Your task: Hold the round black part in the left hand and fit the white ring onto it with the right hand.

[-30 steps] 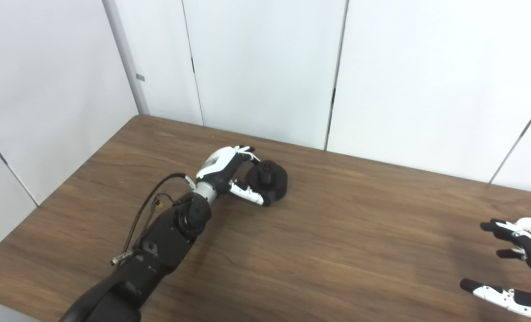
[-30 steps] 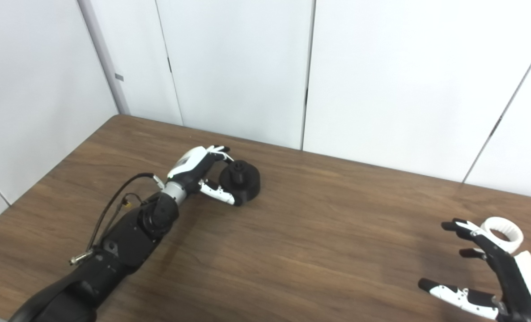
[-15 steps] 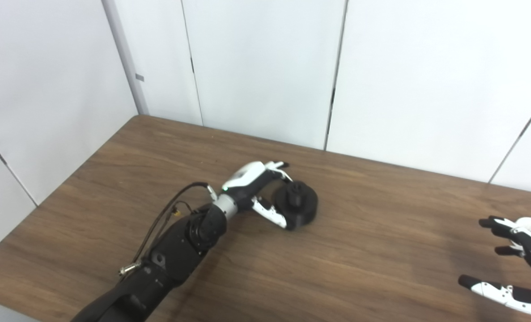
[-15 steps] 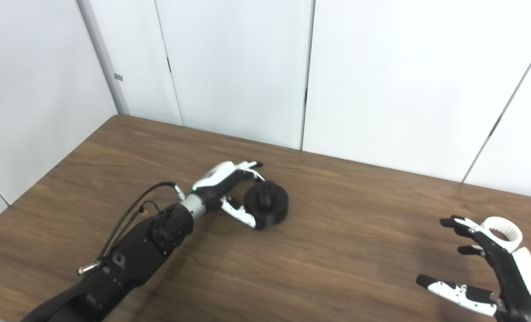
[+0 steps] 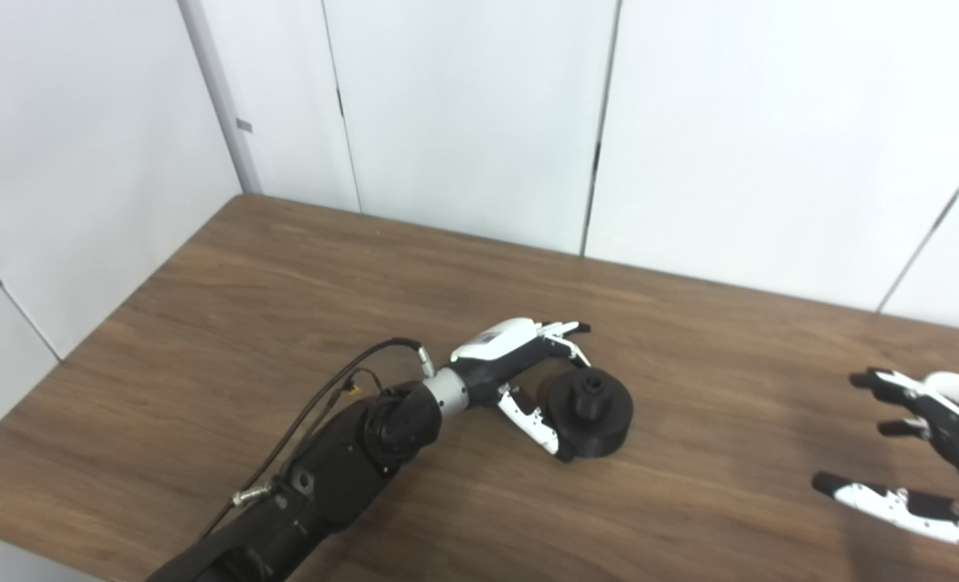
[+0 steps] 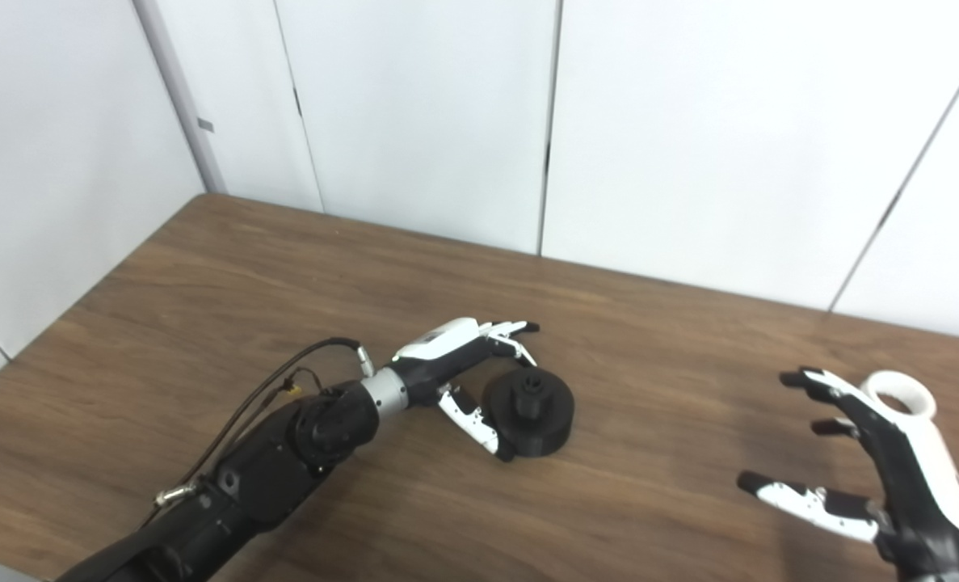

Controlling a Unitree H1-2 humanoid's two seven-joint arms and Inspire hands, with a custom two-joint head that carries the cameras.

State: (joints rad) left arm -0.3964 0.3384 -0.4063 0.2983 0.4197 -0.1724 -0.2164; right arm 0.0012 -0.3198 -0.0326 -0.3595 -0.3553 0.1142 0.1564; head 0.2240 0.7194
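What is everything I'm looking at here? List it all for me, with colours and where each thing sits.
Round black part: one, black, with a raised hub on top, on the table near the middle, beside the left robot hand.
White ring: one, white, flat on the table at the far right, just behind the right robot hand.
Table: one, dark brown wood grain.
Wall panels: white, behind the table.
Left robot hand: one, black and white, fingers and thumb around the black part's left side; firm grip not clear.
Right robot hand: one, black and white, open, holding nothing.
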